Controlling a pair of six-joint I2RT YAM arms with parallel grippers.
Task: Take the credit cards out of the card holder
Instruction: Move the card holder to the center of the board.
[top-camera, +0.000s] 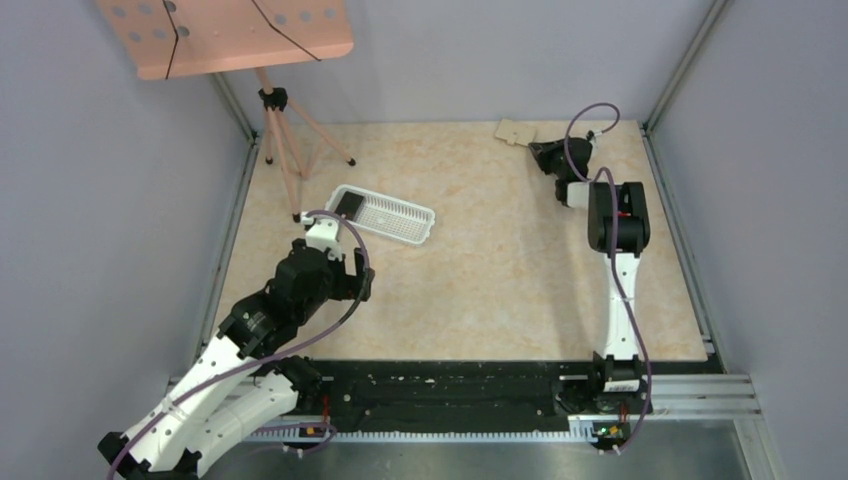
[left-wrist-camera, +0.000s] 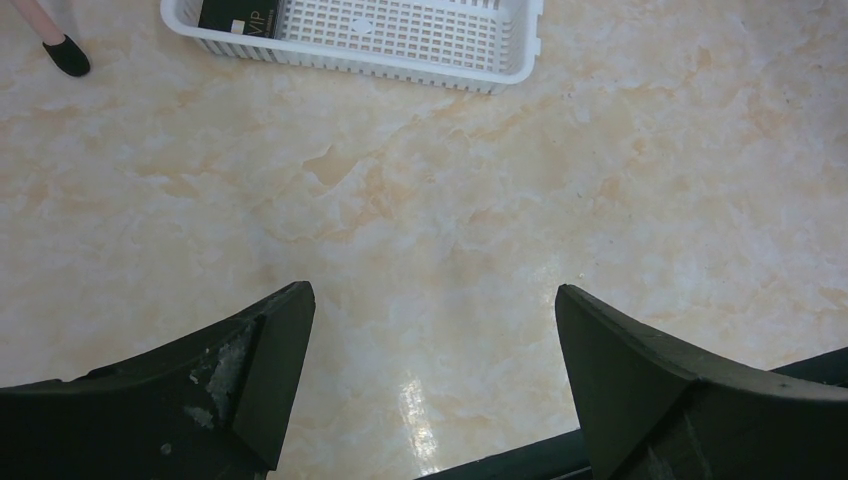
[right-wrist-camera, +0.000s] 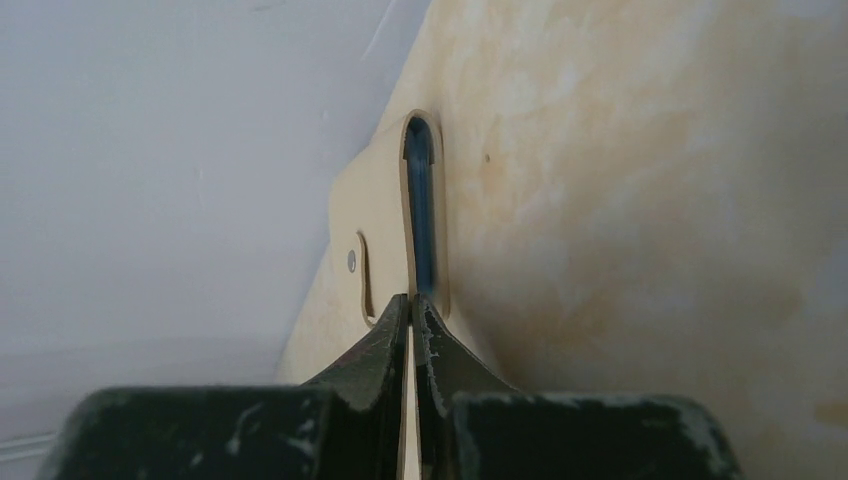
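1. Right gripper (right-wrist-camera: 412, 303): fingers pinched tight on the near edge of the flat tan card holder (right-wrist-camera: 385, 215), with blue showing in its slot just past the tips.
2. Left gripper (left-wrist-camera: 432, 292): spread wide and holding nothing. The white slotted plastic basket (left-wrist-camera: 380, 68) is well beyond its tips.

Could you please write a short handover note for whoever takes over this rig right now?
Left gripper: open, empty, hovering near the white basket.
Right gripper: shut at the card holder's slot, far right; what it pinches is unclear.
Done: one black card lies in the basket.
To do: a blue card sits in the holder; pull it out.
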